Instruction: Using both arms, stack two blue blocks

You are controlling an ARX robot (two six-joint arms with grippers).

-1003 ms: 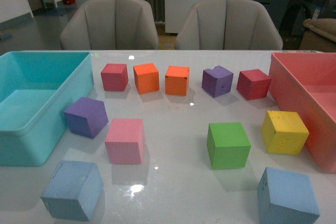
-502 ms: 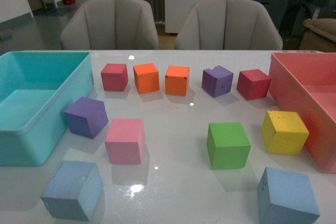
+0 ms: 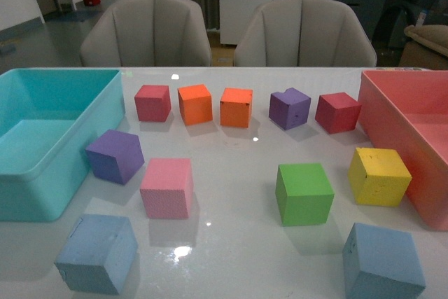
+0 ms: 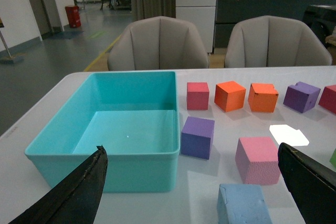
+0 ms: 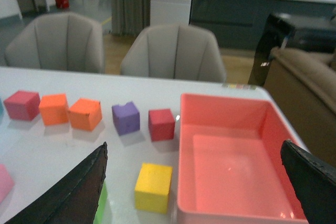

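Two pale blue blocks rest on the white table near its front edge: one at the front left [image 3: 96, 253], one at the front right [image 3: 382, 262]. Neither arm shows in the front view. In the left wrist view the left blue block [image 4: 244, 204] lies low between the wide-apart black fingers of my open left gripper [image 4: 194, 182], nothing held. My right gripper [image 5: 194, 182] is open too, pointing toward the yellow block [image 5: 153, 187] and the pink bin [image 5: 236, 160]; the right blue block is out of that view.
A teal bin [image 3: 49, 138] stands at the left, the pink bin [image 3: 413, 131] at the right. Red, orange, purple, pink [image 3: 166, 187], green [image 3: 304, 193] and yellow [image 3: 379, 176] cubes lie between them. Two chairs stand behind the table.
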